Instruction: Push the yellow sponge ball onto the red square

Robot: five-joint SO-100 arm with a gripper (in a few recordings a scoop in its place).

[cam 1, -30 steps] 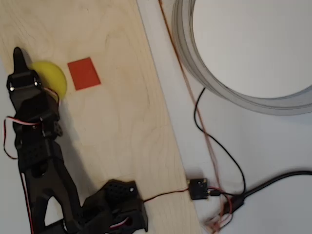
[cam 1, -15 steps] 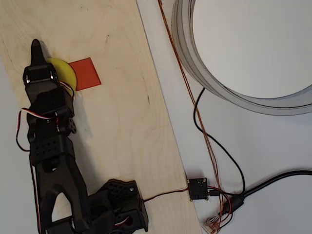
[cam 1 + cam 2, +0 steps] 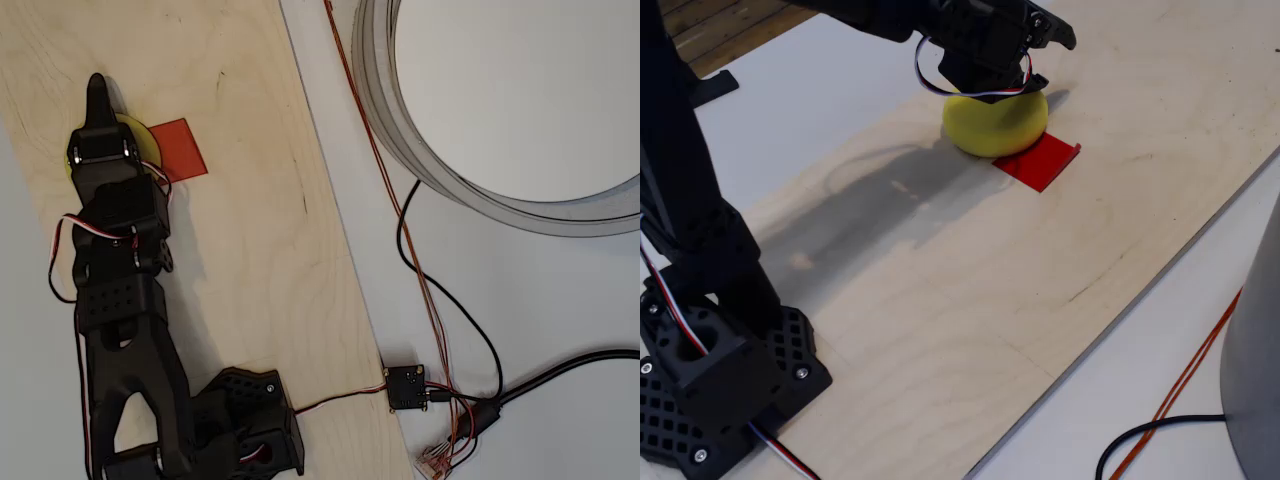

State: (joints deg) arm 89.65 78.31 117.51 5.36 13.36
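We see the black 3D-printed tool (image 3: 97,110) lying over the bright yellow round foam ball (image 3: 146,142) in the overhead view, its pointed finger reaching past the ball toward the top of the picture. In the fixed view the tool (image 3: 1035,35) sits on top of the ball (image 3: 995,122), pressing against its upper surface; we cannot tell from either view whether its fingers are spread or pressed together. Red, white and black servo wires (image 3: 960,85) loop under the wrist, just above the ball.

The ball rests on the pale plywood board (image 3: 250,250) that serves as the worktop. Its edge overlaps the near-left part of the small flat orange-red square patch (image 3: 1042,160) in the fixed view; most of the patch shows bare to the right of the ball. In the overhead view the patch (image 3: 183,150) lies immediately right of the ball, slightly tilted, with its left edge covered.

The black arm (image 3: 125,320) runs down the left of the board to its perforated black base (image 3: 715,375) at the board's lower corner.

Beside the board, on the white surface (image 3: 560,290), we see a thin orange wire (image 3: 385,170), a black cable (image 3: 450,310) and a small black circuit module (image 3: 406,387). A large grey-rimmed round object (image 3: 400,110) fills the upper right.
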